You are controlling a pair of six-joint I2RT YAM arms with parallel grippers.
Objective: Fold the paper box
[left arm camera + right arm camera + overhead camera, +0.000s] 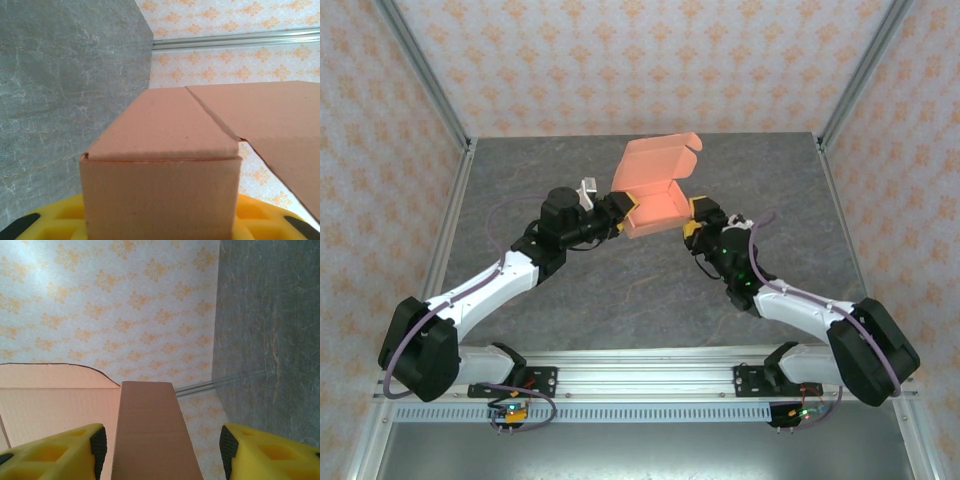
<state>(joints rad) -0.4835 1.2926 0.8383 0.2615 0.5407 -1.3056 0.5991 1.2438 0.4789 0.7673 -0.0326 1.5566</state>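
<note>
Top external shows us the paper box [655, 203] at the middle of the bench [570, 300], long axis left-right between both hands. The right hand [688, 215] stands open astride its right wall. The left hand grips its left wall.

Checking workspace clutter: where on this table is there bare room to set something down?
Bare table lies between the left arm, right arm and near rail, and in both far corners. The centre is crowded: left gripper and right gripper meet the paper box.
</note>
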